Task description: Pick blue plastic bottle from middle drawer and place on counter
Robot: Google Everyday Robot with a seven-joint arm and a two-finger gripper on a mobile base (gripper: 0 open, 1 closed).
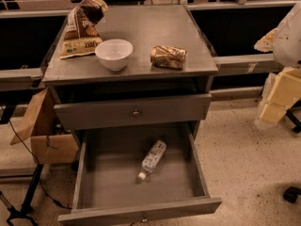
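Plastic bottle [152, 159] in drawer [113, 185], tool [273, 111] perhaps right

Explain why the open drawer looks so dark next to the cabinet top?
Camera view: warm, dim light from above gives the counter a soft sheen behind the bowl; the middle drawer lies in shadow under the drawer above, darkest at its back, though the blue plastic bottle shows pale; the gripper, at the right edge beside the counter, looks yellowish.
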